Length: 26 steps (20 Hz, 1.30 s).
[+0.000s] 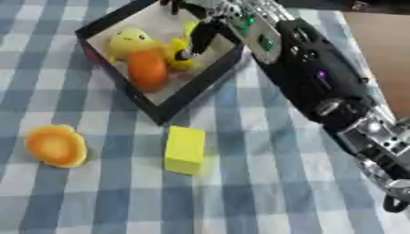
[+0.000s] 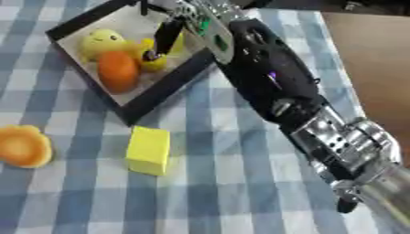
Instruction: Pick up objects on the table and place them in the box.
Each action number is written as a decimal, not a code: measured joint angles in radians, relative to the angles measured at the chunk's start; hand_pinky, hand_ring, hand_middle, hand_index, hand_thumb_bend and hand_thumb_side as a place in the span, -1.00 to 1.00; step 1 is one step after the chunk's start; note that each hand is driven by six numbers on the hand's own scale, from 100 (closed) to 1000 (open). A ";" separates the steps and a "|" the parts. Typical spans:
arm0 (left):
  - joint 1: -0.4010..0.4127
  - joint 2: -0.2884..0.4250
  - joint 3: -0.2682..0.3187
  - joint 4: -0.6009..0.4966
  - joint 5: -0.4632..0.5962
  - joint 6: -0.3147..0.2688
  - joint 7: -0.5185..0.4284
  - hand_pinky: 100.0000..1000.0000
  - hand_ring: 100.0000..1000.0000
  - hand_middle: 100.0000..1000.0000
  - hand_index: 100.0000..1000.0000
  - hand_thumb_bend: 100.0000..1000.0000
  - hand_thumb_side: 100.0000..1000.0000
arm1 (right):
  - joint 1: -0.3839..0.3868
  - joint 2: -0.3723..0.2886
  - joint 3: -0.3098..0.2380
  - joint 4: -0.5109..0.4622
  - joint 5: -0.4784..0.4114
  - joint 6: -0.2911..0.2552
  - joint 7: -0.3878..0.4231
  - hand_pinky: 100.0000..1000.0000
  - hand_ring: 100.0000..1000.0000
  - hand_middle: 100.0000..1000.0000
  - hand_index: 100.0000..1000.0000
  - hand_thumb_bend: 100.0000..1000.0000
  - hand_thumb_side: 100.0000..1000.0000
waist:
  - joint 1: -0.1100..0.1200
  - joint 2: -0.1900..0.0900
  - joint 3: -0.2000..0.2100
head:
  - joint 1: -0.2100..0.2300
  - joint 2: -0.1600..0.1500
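Box (image 1: 172,103), black-rimmed and square, sits far left of centre, holding a round yellow toy (image 1: 130,40) and a smooth orange oval (image 1: 147,68). Nearer you lie a scalloped orange piece (image 1: 55,145) and a yellow block (image 1: 186,149) on checked cloth (image 1: 264,192). Your right hand (image 1: 200,34) dips fingers into the box; whether they pinch anything, you cannot tell.

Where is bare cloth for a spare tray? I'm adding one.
Free: the near cloth below the yellow block and orange piece, and the far-left strip beside the box. Crowded: inside the box, where the right hand reaches, and under its arm.
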 measured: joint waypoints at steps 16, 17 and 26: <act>0.033 0.010 0.006 0.012 -0.003 0.002 0.011 0.46 0.52 0.65 0.77 0.66 0.05 | 0.199 -0.326 -0.021 -0.768 -0.357 0.176 0.047 0.76 0.64 0.41 0.75 -0.26 -0.61 | 0.000 -0.001 -0.042 | 0.060 0.003; 0.033 0.010 0.006 0.012 -0.004 0.003 0.010 0.46 0.52 0.65 0.77 0.66 0.06 | 0.207 -0.340 -0.014 -0.799 -0.376 0.166 0.056 0.77 0.64 0.41 0.74 -0.26 -0.61 | 0.000 -0.002 -0.043 | 0.062 0.005; 0.034 0.014 -0.001 0.019 -0.004 0.010 -0.002 0.46 0.51 0.65 0.77 0.67 0.06 | 0.236 -0.424 0.089 -0.856 -0.454 -0.093 0.156 0.78 0.69 0.48 0.76 -0.21 -0.64 | 0.000 -0.003 -0.045 | 0.069 0.009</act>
